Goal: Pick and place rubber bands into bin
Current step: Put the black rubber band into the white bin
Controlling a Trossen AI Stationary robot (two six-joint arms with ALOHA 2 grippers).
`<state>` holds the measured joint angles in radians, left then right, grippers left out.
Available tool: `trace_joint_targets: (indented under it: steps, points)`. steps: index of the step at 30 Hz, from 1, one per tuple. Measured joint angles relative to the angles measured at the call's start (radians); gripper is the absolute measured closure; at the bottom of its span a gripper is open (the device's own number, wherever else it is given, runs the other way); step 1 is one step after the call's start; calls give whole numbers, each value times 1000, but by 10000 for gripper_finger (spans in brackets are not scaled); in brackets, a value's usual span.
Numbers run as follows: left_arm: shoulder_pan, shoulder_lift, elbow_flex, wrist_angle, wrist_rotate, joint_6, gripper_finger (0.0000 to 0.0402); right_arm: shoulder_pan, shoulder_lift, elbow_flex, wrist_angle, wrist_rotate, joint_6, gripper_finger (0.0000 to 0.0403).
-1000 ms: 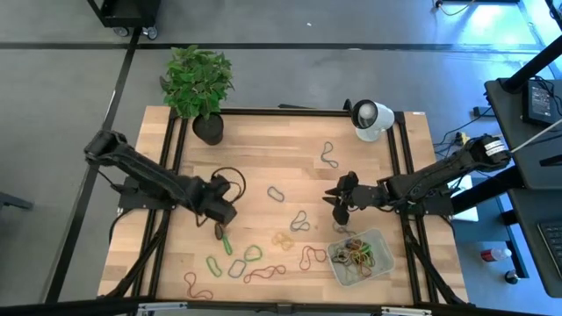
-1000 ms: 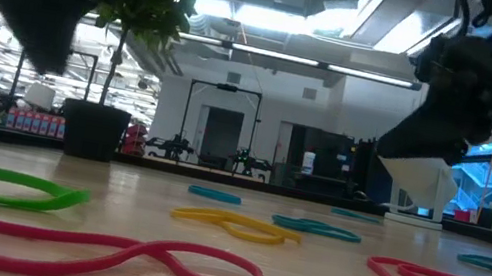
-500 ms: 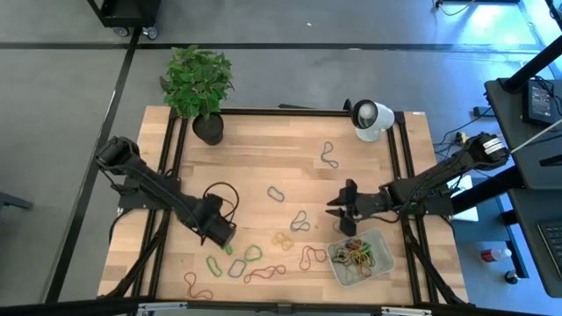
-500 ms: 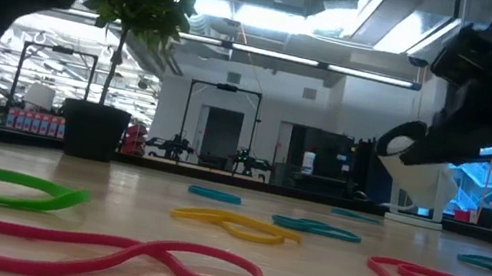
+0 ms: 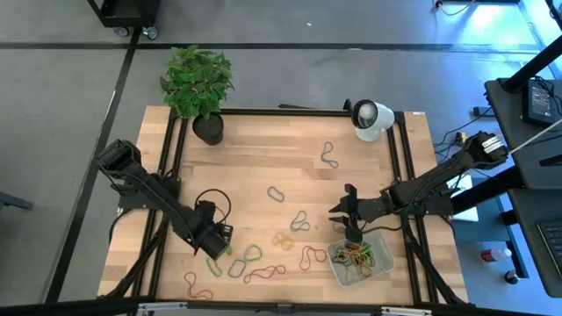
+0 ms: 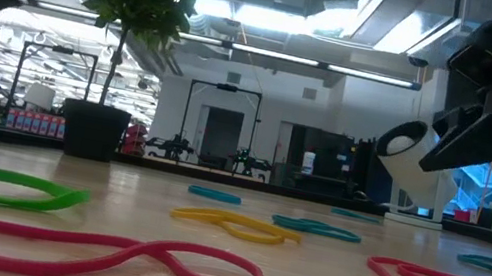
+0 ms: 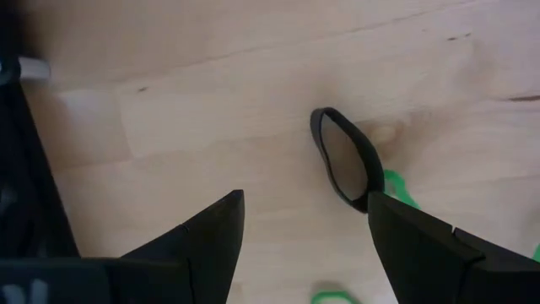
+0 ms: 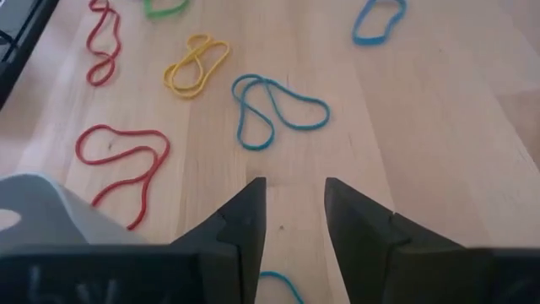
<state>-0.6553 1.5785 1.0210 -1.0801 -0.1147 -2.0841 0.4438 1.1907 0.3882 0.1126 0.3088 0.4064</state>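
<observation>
Rubber bands lie loose on the wooden table: green (image 5: pixel 253 253), red (image 5: pixel 263 274), yellow (image 5: pixel 283 239) and blue-grey (image 5: pixel 300 219). The bin (image 5: pixel 362 257) at the near right holds a heap of bands. My left gripper (image 5: pixel 215 241) points down, open, above the table. Its wrist view shows a dark band (image 7: pixel 346 156) flat on the wood just beyond the fingertips (image 7: pixel 228 211), with green bands (image 7: pixel 396 186) beside it. My right gripper (image 5: pixel 349 224) hangs open at the bin's far edge, with nothing between its fingers (image 8: pixel 253 203). A blue band (image 8: pixel 274 114) lies ahead of it.
A potted plant (image 5: pixel 200 88) stands at the far left corner and a white round device (image 5: pixel 371 118) at the far right. Black rails (image 5: pixel 171 167) run along the table's sides. More bands lie mid-table (image 5: pixel 329 155), and bare wood shows toward the far edge.
My left gripper has moved toward the table's near edge and come lower, rolling about its own axis, and now stands over the dark and green bands. My right gripper has shifted a little toward the near edge, up to the bin, and rolled somewhat. No band has moved.
</observation>
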Motion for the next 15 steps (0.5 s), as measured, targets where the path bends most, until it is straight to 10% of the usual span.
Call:
trace_joint_targets:
  steps: [15]
  points:
    - [57,141,-1,76,64,125,159,0,-124,1,-160,0,8,277]
